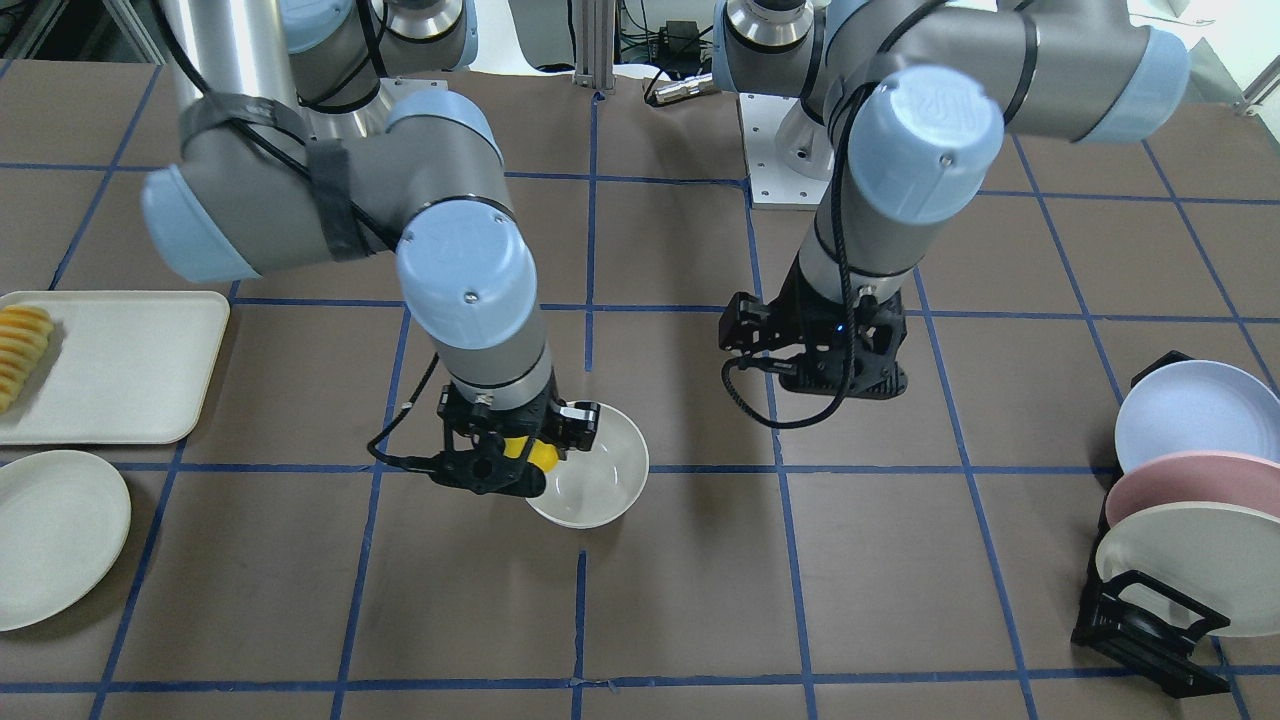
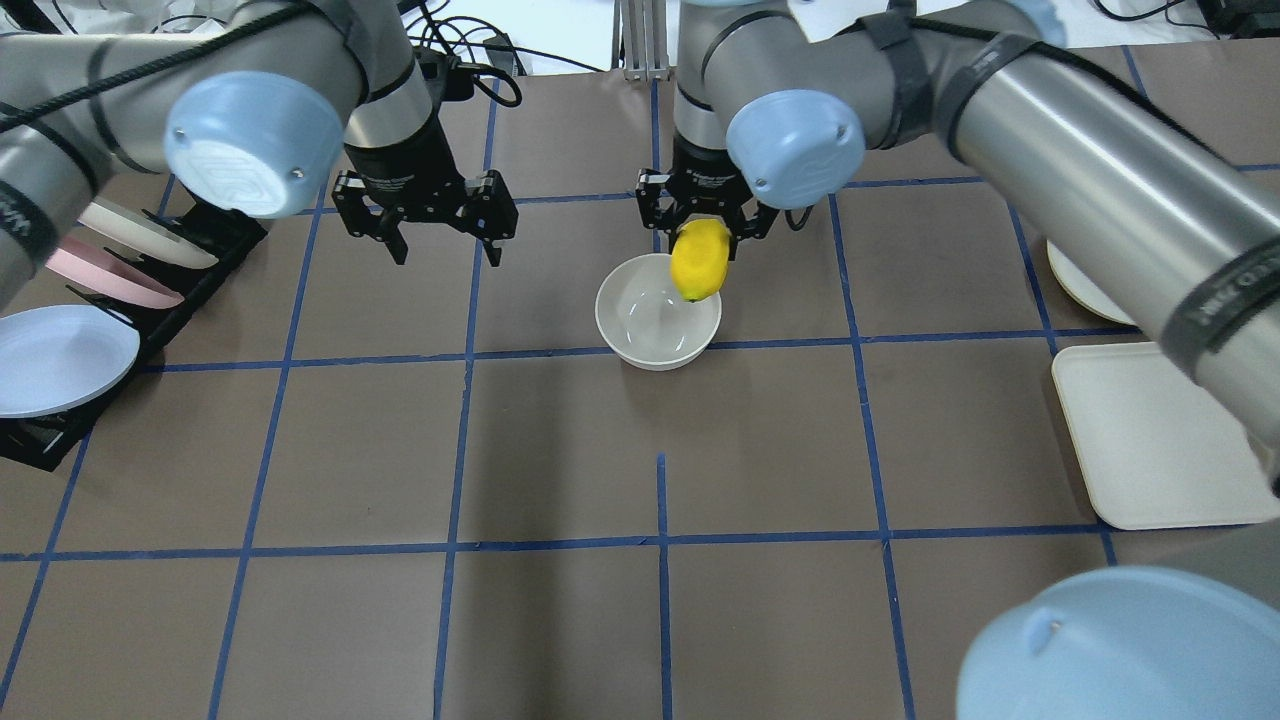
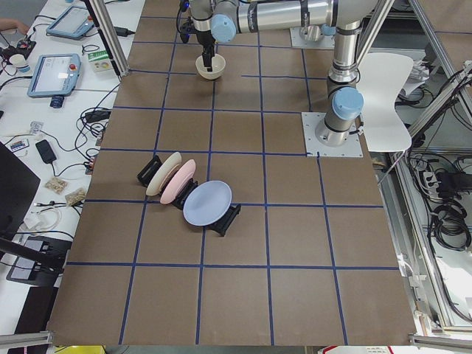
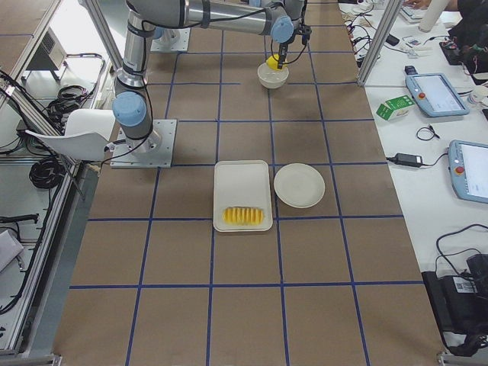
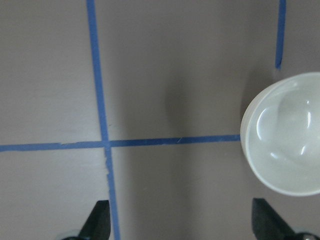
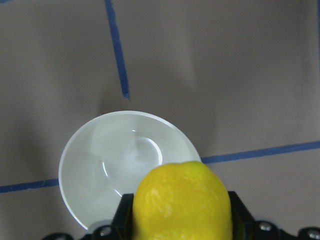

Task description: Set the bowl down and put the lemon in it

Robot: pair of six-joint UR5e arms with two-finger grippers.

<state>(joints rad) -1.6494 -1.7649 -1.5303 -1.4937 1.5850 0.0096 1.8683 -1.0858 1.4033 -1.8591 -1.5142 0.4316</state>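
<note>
I see my right gripper [image 2: 702, 233] pinching the lemon [image 2: 699, 265] over the edge of the bowl [image 2: 640, 322], which sits on the tabletop [image 2: 560, 450], while my left gripper [image 2: 447, 255] hangs spread wide nearby.

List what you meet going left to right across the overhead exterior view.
Black dish rack of plates → open left end effector → small deep off-white round bowl → flat off-white rectangular tray. The yellow lemon overlaps the bowl, so it is omitted.

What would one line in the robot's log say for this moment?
right gripper: shut on lemon, over bowl rim | left gripper: open, empty | bowl: upright, empty
</note>
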